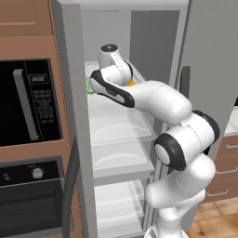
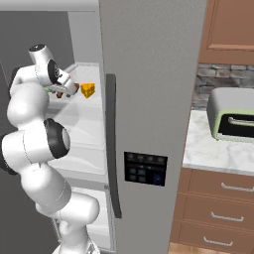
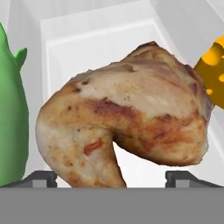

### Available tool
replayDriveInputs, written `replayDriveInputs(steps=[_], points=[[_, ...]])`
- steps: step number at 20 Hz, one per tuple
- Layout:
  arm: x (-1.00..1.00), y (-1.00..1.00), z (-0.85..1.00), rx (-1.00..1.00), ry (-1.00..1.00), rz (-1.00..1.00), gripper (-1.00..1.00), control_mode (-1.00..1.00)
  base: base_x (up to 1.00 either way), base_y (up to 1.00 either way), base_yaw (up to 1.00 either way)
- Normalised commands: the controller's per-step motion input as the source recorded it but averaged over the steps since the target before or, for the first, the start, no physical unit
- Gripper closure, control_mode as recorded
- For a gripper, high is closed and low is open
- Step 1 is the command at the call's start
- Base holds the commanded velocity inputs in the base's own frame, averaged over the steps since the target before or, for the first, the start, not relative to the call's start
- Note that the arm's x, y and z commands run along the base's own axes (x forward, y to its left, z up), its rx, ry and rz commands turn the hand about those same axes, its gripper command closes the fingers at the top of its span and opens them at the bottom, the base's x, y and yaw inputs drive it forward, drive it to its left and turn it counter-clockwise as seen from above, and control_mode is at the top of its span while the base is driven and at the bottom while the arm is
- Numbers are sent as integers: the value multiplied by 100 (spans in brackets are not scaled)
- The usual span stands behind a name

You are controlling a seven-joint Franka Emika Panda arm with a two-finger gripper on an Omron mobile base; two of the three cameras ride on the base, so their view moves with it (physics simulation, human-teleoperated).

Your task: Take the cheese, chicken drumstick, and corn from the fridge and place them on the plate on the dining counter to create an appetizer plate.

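The white arm rises from its base, folds at the elbow and reaches forward and up, the wrist bent so the hand points down. In the hand view the gripper point(image 3: 111, 178) stands wide open, its two dark fingertips point(image 3: 41, 177) far apart, one to each side
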Motion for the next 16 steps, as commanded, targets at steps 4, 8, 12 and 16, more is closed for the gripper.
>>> replayDriveInputs(steps=[4,8,12,16], points=[[-34,4,-69,0,7,-8,-100,-100,0,0,0],[-40,9,-76,0,9,-6,-100,-100,0,0,0],[-11,14,-64,0,9,-2,100,-100,0,0,0],[0,23,-14,-1,1,0,100,-100,0,0,0]])
